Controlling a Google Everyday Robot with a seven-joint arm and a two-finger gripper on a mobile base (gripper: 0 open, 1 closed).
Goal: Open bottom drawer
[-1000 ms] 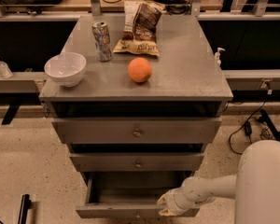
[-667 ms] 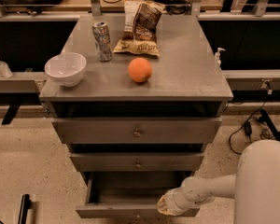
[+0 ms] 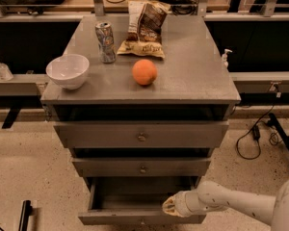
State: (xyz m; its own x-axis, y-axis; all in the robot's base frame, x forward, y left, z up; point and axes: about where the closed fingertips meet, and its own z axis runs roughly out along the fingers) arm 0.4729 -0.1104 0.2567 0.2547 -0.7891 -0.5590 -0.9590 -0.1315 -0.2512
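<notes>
Grey metal cabinet with a flat top serving as counter (image 3: 192,76), three grey drawers stacked below.

Lowest of the three, the grey metal bottom drawer (image 3: 115,217): pulled out toward the near side, dark interior open to view from above, flat front at the very bottom edge of the view. Small round knob just visible at centre of that front. Slimmest-looking front of the stack.

Mid-sized grey drawer front (image 3: 142,167) directly above, pushed in, round knob at centre. Tall, wide grey top drawer front (image 3: 141,134) above that, also pushed in, knob at centre.

Pale, yellowish-tipped claw (image 3: 172,206) at the right part of the open bottom drawer, just behind its front panel, pointing left. Shut; cannot tell whether gripping anything. White jointed robot arm (image 3: 231,203) reaching in from the near right corner.

On the counter:
- white ceramic bowl (image 3: 67,70) at the left near corner, upright
- round orange fruit (image 3: 144,71) near the middle, toward the near edge, apart from the bowl
- silver soda can (image 3: 105,42) upright, far left of the fruit
- brown and cream crisp bag (image 3: 144,29) lying flat just right of the can, toward the far edge

Speckled beige floor (image 3: 29,167) around the cabinet. Black cable (image 3: 248,138) looped on the floor to the right.
</notes>
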